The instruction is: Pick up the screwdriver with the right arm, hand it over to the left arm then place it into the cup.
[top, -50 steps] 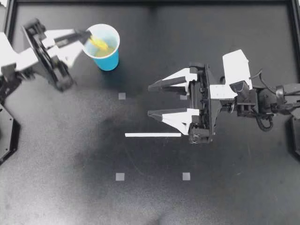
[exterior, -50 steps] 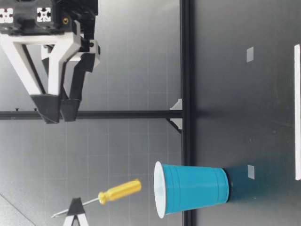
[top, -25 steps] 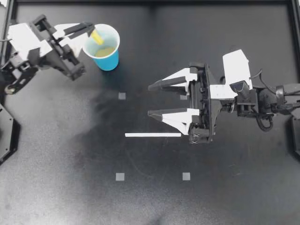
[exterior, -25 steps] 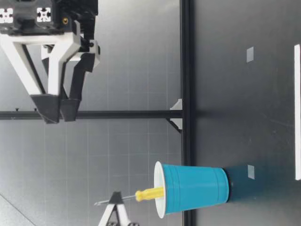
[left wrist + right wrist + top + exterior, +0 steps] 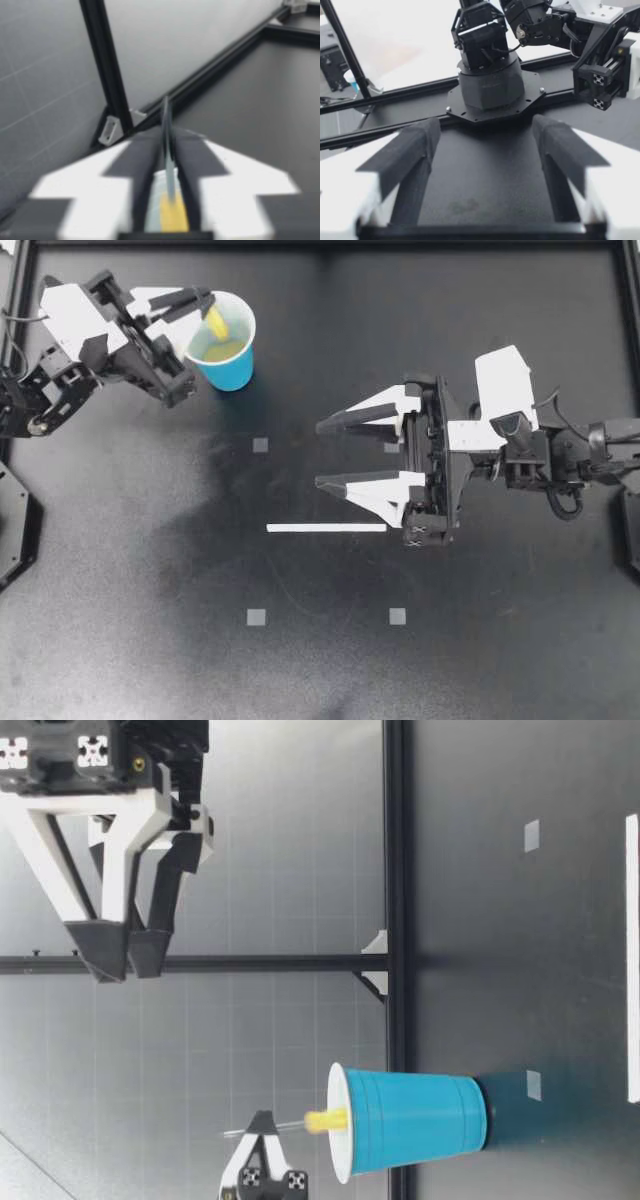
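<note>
1. A white strip (image 5: 326,528) lies flat on the desk (image 5: 500,640), lower centre of the top view.
2. Just beyond it, centre right, is the right hand (image 5: 320,454). Its fingers are spread wide with nothing between them, and the low view shows it well above the desk.
3. Upper left is the left hand (image 5: 200,303), its fingers opening around the metal shaft of the screwdriver (image 5: 215,325).
4. The yellow handle points down, with its end inside the mouth of the blue cup (image 5: 238,368).
5. The cup stands upright on the desk.
</note>
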Robot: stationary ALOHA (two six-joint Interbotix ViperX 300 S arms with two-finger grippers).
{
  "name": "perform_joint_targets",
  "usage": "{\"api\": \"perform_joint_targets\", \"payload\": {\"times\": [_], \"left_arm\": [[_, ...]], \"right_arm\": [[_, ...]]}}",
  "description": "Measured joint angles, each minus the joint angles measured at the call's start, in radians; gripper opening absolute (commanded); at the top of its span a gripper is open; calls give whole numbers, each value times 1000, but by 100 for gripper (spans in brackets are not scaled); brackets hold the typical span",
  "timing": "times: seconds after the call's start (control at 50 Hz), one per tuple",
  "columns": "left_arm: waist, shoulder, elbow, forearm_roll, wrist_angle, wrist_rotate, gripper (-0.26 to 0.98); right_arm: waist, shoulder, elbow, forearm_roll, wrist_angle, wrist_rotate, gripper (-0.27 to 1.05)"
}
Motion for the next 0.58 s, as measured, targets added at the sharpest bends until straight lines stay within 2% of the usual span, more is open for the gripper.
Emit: {"api": "perform_joint_targets", "payload": {"times": [0.08, 0.38, 0.48, 0.58], "left_arm": [[2, 0, -11, 0, 28, -3, 63], [0, -34, -26, 0, 66, -17, 61], [-37, -95, -20, 2, 86, -40, 61], [-104, -158, -12, 6, 115, -49, 61]], "right_arm": [[2, 0, 0, 0, -2, 0, 72], [2, 0, 0, 2, -3, 0, 72], [0, 0, 0, 2, -2, 0, 72], [0, 0, 5, 0, -2, 0, 72]]}}
